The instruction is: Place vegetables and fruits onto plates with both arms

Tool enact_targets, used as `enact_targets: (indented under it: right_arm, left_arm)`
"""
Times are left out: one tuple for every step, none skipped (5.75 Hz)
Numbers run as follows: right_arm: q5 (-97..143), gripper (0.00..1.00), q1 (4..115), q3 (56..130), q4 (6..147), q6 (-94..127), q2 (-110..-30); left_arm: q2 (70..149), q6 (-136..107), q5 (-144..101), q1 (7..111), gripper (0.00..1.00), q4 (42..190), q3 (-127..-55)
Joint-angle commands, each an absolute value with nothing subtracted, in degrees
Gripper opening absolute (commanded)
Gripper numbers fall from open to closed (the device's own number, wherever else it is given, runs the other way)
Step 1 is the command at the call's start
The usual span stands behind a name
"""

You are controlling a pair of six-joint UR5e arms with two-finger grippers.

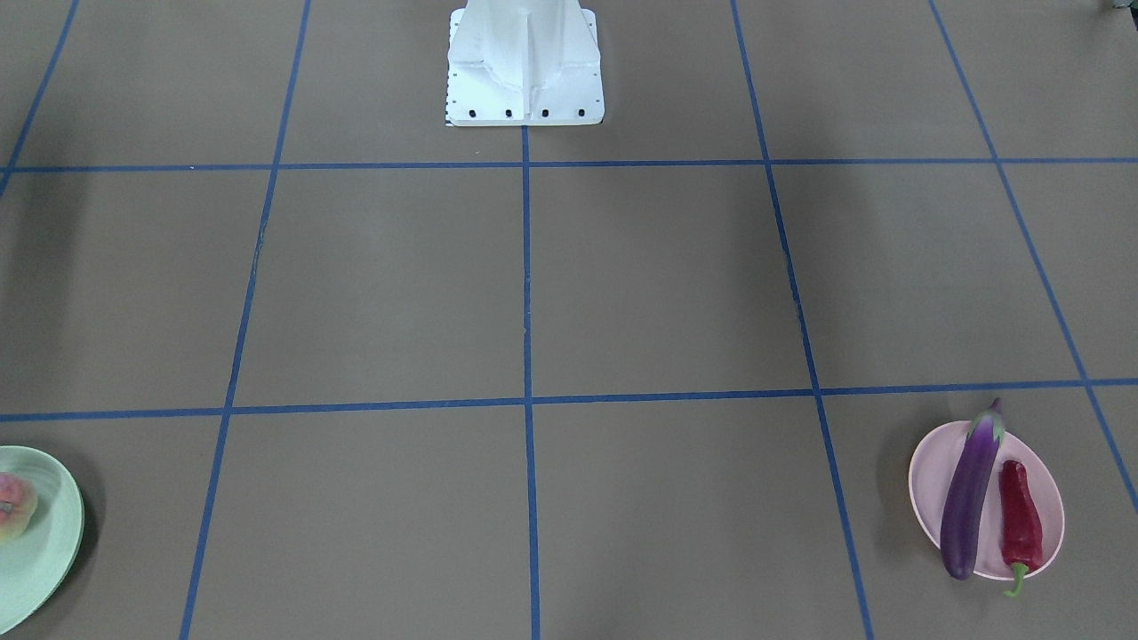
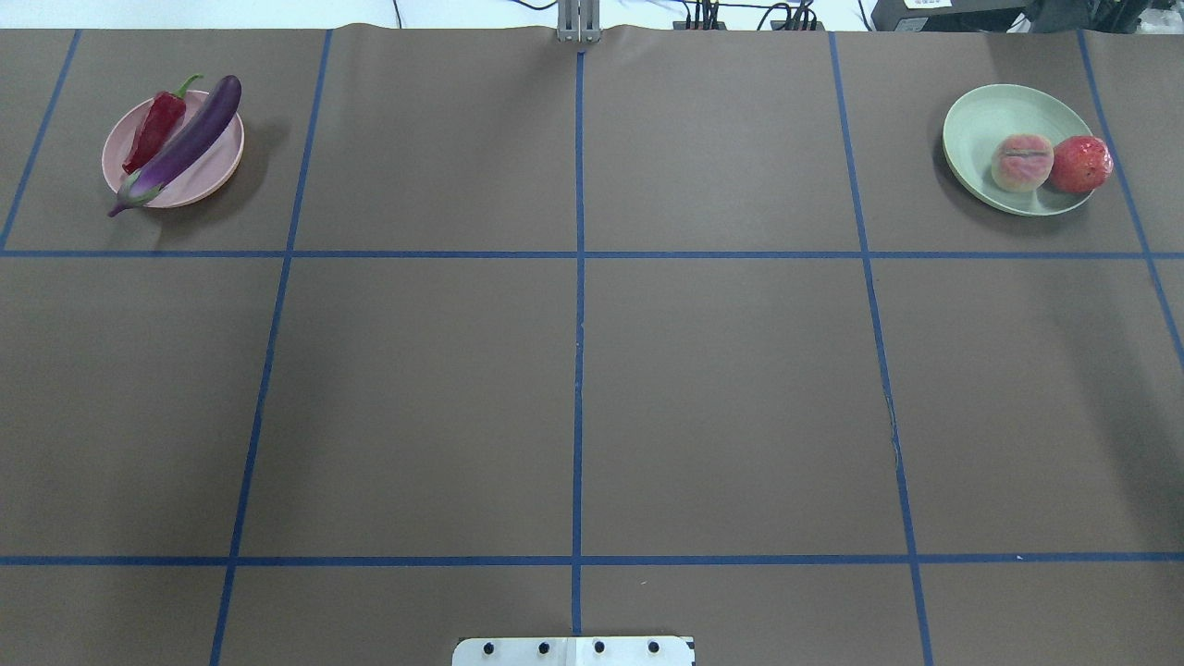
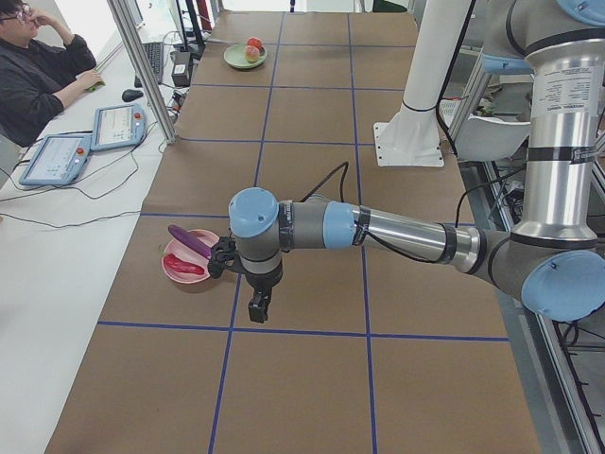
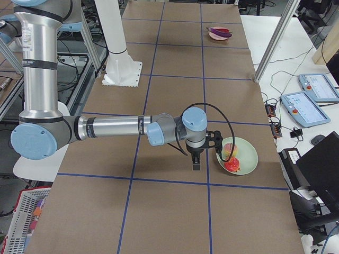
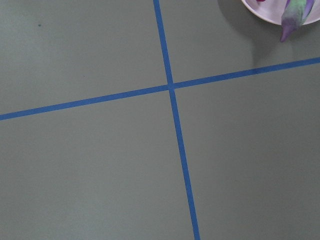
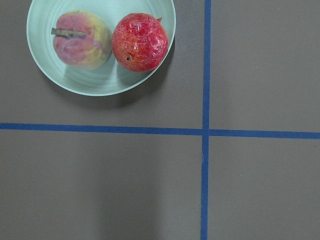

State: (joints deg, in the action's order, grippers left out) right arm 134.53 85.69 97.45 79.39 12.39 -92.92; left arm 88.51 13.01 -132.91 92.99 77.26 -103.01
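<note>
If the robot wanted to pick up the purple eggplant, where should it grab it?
Probably around the middle of the eggplant, from straight above, pinching across its thin width. It lies flat over the pink plate, with the chili close beside it.

On table [image 2: 573,388], far side from robot: left plate [image 2: 208,176] in far-left corner sq., right plate [image 2: 994,116] far-right, well apart. Eggplant [image 2: 182,143] lies diag. across left plate, both ends past rim; chili pepper [image 2: 155,131] alongside, on its left. Peach [image 2: 1022,163] approx. mid right plate, pomegranate [image 2: 1080,164] touching it on the right, by rim.
</note>
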Motion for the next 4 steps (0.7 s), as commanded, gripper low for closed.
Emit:
enact_targets:
  right_arm:
    - [134.5,1.0,85.7,97.5,79.4,12.4,-93.0]
    - [134.5,1.0,85.7,97.6,79.4,12.4,-93.0]
    - [134.7,1.0,85.7,97.6,79.4,12.3,-93.1]
    - [134.8,1.0,85.7,97.6,79.3,12.2,-93.1]
  left_arm:
    - [88.5,13.0,-132.9,93.0,1.0,77.3,-103.0]
    - [88.5,13.0,-132.9,93.0,1.0,77.3,-103.0]
    - [88.5,13.0,-132.9,93.0,1.0,77.3,-103.0]
    - [88.5,13.0,-133.0,93.0,1.0,77.3,-102.9]
